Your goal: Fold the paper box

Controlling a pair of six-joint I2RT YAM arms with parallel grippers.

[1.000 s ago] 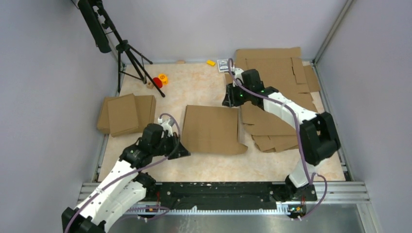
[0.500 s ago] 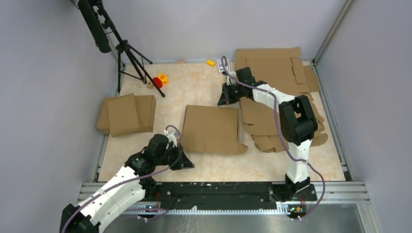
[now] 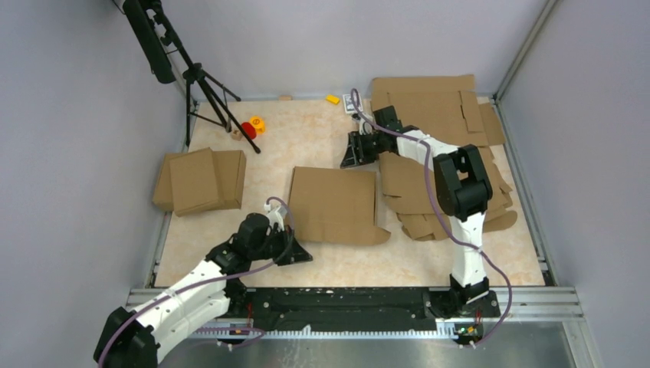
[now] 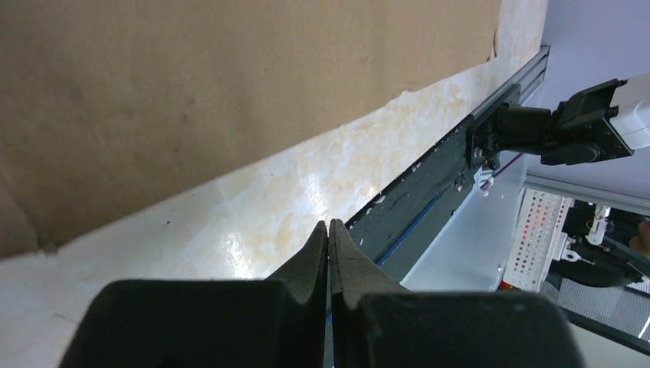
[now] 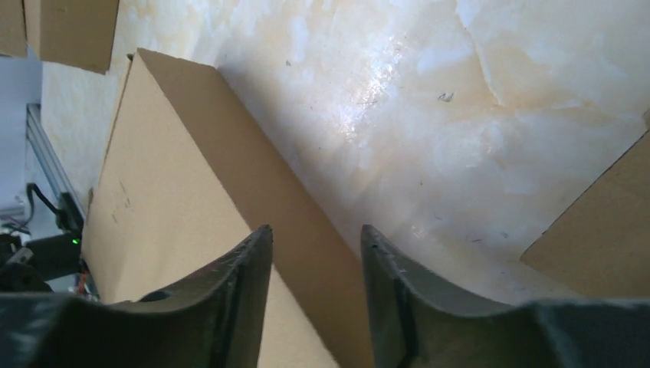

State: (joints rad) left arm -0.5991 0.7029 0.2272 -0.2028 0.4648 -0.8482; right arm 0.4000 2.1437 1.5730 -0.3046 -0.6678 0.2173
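- table point(image 3: 322, 130), pale marbled top, bearing everything below.
- pile of slotted brown cardboard sheets point(image 3: 437, 115), spread just right of the paper box and running on behind its far right corner.
- paper box point(image 3: 335, 203), plain brown, lying flat at the middle of the table. near square from above, so long axis hard to tell. edges square with the table's edges, and one small flap jutting from the near right corner toward the pile.
- smaller brown cardboard pieces point(image 3: 199, 180), stacked well left of the paper box.
- black tripod point(image 3: 203, 84), standing far left of the paper box, beyond the smaller pieces.
- right gripper point(image 3: 351, 159), at the far right corner of the paper box, fingers partly apart with a clear gap. in the wrist view point(image 5: 316, 230), box edge running under that gap, nothing clamped. contact with the cardboard cannot be told.
- left gripper point(image 3: 300, 257), just off the near left corner of the paper box, over bare table. fingertips pressed together point(image 4: 329, 224), holding nothing.
- small red thing point(image 3: 248, 129) and orange thing point(image 3: 257, 122), beyond the far left corner of the paper box.
- small printed card point(image 3: 351, 103) and yellow block point(image 3: 333, 99), far behind the paper box. print too small to read.
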